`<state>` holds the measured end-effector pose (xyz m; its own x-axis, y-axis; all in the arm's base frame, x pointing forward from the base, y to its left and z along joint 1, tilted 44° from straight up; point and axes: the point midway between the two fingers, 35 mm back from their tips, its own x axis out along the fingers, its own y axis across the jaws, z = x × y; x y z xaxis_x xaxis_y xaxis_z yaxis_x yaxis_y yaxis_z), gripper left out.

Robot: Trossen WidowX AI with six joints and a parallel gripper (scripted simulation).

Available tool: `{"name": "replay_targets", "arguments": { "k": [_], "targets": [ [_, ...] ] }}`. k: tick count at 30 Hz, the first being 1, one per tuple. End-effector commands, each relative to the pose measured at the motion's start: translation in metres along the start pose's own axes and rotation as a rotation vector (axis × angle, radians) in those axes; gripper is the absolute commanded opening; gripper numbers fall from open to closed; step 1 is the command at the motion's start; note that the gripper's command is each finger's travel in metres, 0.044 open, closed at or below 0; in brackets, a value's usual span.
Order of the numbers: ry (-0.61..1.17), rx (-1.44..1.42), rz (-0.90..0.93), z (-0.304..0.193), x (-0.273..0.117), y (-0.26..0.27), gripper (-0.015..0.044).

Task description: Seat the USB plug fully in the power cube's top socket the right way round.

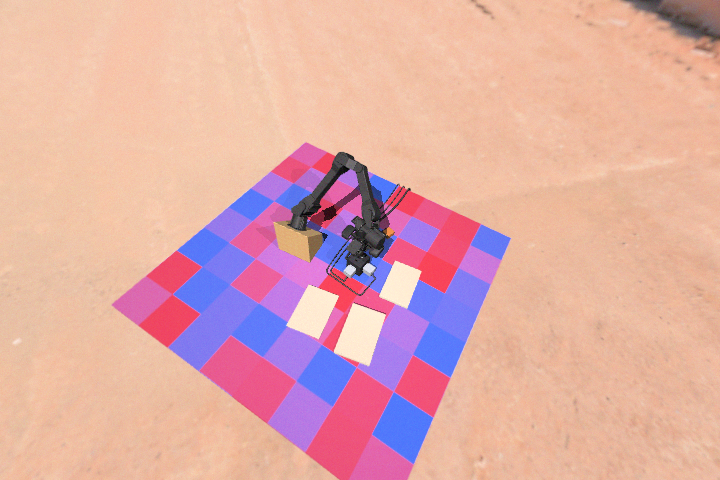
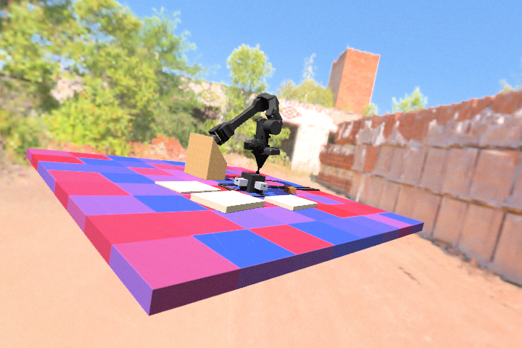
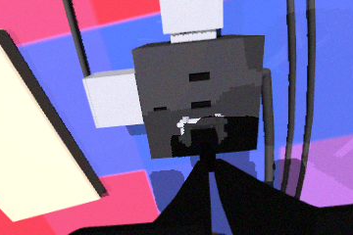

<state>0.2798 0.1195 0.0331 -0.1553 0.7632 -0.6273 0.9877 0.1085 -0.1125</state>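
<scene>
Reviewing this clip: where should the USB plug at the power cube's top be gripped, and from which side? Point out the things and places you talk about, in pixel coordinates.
Probably by the body of the USB plug (image 3: 183, 126), from above: it rises from the top face of the power cube (image 1: 358, 263) (image 2: 252, 183) (image 3: 170, 83), while white blocks (image 1: 369, 268) (image 2: 261, 185) (image 3: 115, 98) crowd the sides.

There is one table (image 1: 247, 379) (image 2: 179, 254) (image 3: 111, 10), one arm (image 1: 327, 183) (image 2: 241, 117) and one gripper (image 1: 359, 254) (image 2: 258, 171) (image 3: 209, 166), with one dark plug (image 3: 202, 136) at its tips. I count one cube (image 1: 358, 262) (image 2: 250, 183) (image 3: 167, 83), two white plugs (image 1: 369, 268) (image 2: 261, 185) (image 3: 116, 98) at its sides and three visible slots (image 3: 199, 76) on top. There are three cream slabs (image 1: 360, 333) (image 2: 228, 200) (image 3: 32, 137), one tan block (image 1: 296, 243) (image 2: 200, 157) and one orange block (image 1: 389, 232) (image 2: 290, 190). The wrist view shows four cable runs (image 3: 290, 98); how many separate cables they make cannot be told.
</scene>
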Motion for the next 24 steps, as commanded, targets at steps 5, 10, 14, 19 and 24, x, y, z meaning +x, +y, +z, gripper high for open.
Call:
{"name": "replay_targets", "arguments": {
  "k": [5,10,14,19,24],
  "targets": [
    [0.003,0.005,0.0,0.0001,0.0014,0.0,0.0],
    [0.003,0.005,0.0,0.0002,0.002,0.0,0.0],
    [0.003,0.005,0.0,0.0003,0.0025,0.0,0.0],
    [0.003,0.005,0.0,0.0003,0.0031,0.0,0.0],
    [0.003,0.005,0.0,0.0004,0.0037,0.0,0.0]
  ]
}}
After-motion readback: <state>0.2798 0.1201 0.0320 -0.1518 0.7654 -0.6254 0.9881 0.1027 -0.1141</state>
